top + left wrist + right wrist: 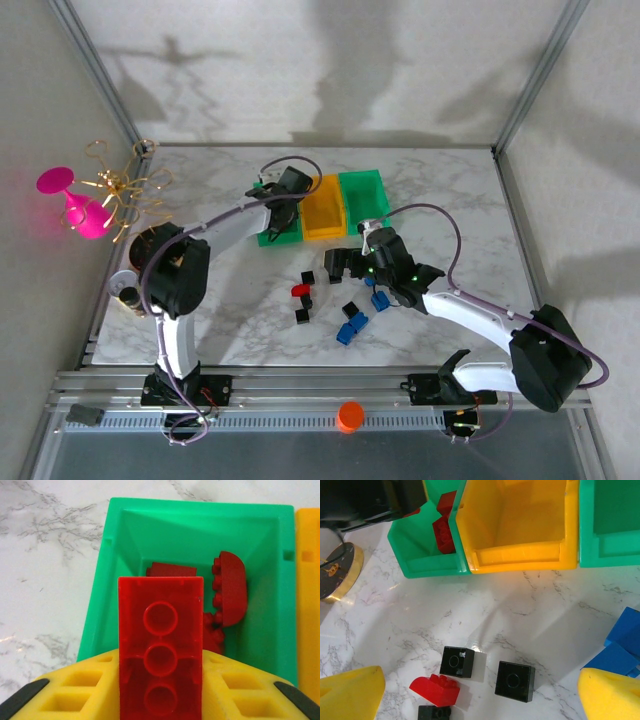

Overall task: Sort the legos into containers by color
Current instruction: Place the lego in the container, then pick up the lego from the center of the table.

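Observation:
My left gripper holds a translucent red brick, which hangs over the left green bin; several red bricks lie inside it. From above, that gripper sits over the row of containers: green, yellow-orange, green. My right gripper stands open above loose legos on the marble: several black bricks, a red one and blue ones. In the top view it hovers just beyond that cluster.
A black-and-gold dish lies left of the bins. A pink glass and a gold wire stand are at the far left. An orange cap rests on the front rail. Further blue and black bricks lie near the front.

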`<state>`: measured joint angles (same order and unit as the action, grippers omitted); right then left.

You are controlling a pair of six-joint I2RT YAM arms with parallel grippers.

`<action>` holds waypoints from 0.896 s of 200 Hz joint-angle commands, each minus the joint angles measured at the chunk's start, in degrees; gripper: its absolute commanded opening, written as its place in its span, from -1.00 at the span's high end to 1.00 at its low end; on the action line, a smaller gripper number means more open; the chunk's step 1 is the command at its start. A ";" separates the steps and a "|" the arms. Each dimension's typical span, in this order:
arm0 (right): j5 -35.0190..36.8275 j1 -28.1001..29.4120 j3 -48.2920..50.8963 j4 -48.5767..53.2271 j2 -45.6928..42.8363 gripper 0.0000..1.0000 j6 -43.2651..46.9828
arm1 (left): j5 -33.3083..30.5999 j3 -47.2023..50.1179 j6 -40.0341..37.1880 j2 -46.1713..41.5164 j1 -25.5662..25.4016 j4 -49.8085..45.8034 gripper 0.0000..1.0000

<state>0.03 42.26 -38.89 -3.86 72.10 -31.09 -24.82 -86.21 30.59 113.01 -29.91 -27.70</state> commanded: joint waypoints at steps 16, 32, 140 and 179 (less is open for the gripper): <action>-0.43 -0.54 0.23 -0.95 -0.58 -0.98 0.72 | 0.25 -4.25 -2.44 3.92 1.19 -1.15 0.20; -0.65 -0.61 0.22 -0.98 -0.64 -0.98 0.73 | 0.01 -4.66 -2.54 3.94 1.24 -1.53 0.10; -3.73 -0.69 0.47 -0.68 -0.81 -0.98 0.26 | 6.16 9.60 0.30 -15.48 -2.54 1.02 0.05; -5.48 -0.64 2.49 -1.36 -1.16 -0.97 -0.56 | 8.11 19.52 3.22 -24.03 -8.16 1.66 0.00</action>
<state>-4.19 41.91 -38.04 -4.84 72.07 -31.16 -18.81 -71.24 31.16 92.64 -34.96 -25.80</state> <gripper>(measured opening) 0.988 0.483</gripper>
